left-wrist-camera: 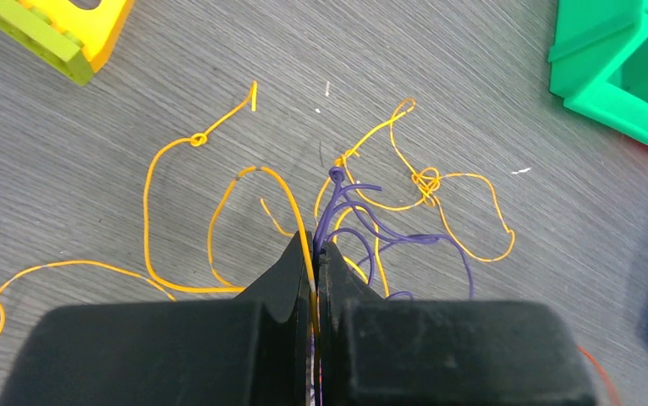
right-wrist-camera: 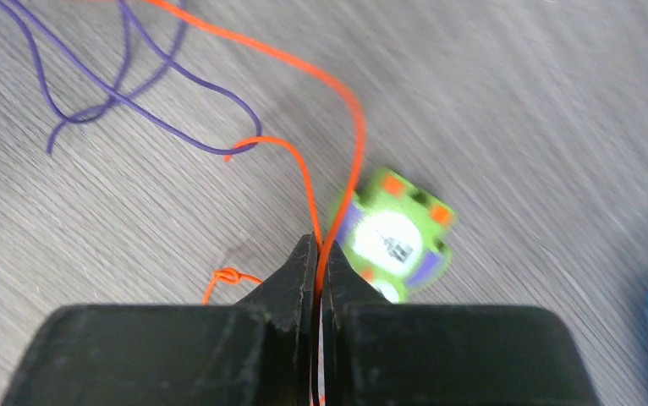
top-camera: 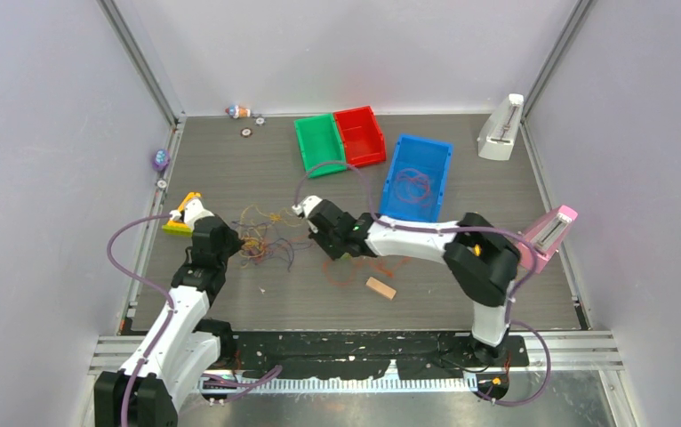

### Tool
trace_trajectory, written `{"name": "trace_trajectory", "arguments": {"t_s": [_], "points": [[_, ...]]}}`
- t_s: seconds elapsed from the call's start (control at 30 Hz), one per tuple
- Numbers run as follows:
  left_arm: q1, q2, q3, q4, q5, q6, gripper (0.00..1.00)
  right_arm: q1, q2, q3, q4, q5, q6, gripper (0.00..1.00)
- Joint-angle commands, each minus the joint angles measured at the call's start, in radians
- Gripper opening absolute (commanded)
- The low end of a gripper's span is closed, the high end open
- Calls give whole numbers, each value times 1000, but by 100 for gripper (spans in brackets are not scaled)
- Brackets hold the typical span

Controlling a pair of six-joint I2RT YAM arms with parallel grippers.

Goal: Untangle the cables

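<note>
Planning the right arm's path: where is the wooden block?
Top view: the wooden block lies on the table, slightly right of centre, just on the near side of the right arm.

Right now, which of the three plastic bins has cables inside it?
The blue bin, the one furthest right: thin red cables lie looped inside it. The green bin and the red bin beside it show none.

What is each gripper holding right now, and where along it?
Left gripper: yellow cable and purple cables, mid-length. Right gripper: orange cable, two runs pinched together.
</note>
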Motion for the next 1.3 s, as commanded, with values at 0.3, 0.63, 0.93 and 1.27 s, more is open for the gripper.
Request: {"name": "trace_trajectory", "arguments": {"t_s": [0.3, 0.63, 0.93, 1.27], "points": [[4, -24, -9, -4, -126, -60, 0, -375, -661, -317, -56, 69, 200, 5], [4, -20, -8, -19, -157, -74, 0, -693, -1019, -321, -206, 147, 239, 6], [4, -8, -4, -17, -150, -69, 0, -705, -1045, -177, -261, 89, 228, 6], [4, 17, 8, -5, -105, -45, 0, -705, -915, 224, -374, 38, 177, 5]]}}
